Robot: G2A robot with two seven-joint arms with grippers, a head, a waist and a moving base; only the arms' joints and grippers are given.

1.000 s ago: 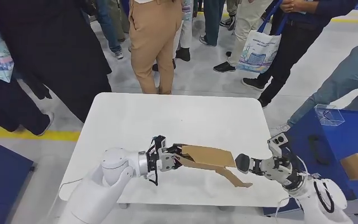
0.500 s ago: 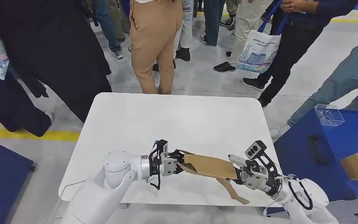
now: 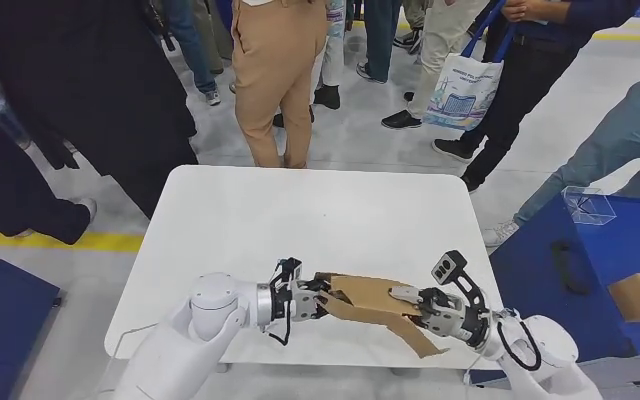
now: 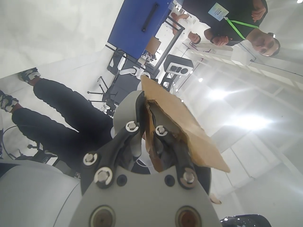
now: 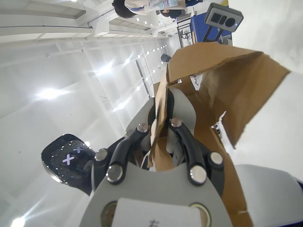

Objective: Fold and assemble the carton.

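Above the near edge of the white rectangular table (image 3: 300, 220), the brown corrugated cardboard carton (image 3: 372, 296) hangs in the air, mostly flattened and spanning the gap between the two arms. One loose flap (image 3: 425, 340) droops off its right end. The left gripper (image 3: 312, 298) is clamped on the carton's left edge, and the right gripper (image 3: 405, 297) is clenched on a panel at the opposite end. The board looks light and stiff across its faces. It probably bends readily at creases and tears at thin edges, so holds belong on flat panels near a fold line.
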